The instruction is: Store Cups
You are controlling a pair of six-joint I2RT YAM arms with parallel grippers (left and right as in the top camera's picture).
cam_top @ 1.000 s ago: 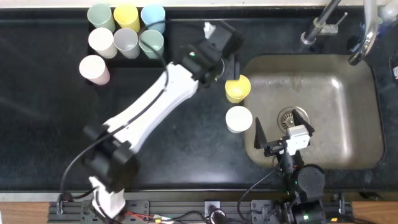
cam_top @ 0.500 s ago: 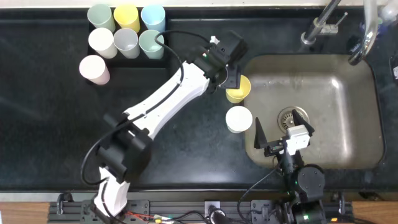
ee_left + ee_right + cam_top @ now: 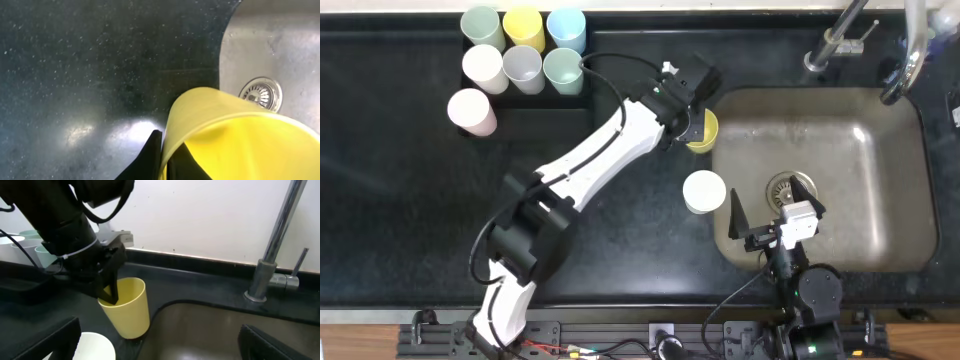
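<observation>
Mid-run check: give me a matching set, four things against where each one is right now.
1. yellow cup
2. white cup
3. pink cup
4. right hand

A. open, above the sink
B. on the counter beside the grouped cups
C. rim pinched by the left hand
D. untouched on the counter by the sink's edge

Pairs: 1-C, 2-D, 3-B, 4-A

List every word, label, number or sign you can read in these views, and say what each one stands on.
No text can be read anywhere.
The pale patch on the left gripper is too blurred to read.
The yellow cup, the white cup and the stored cups bear no visible print.
</observation>
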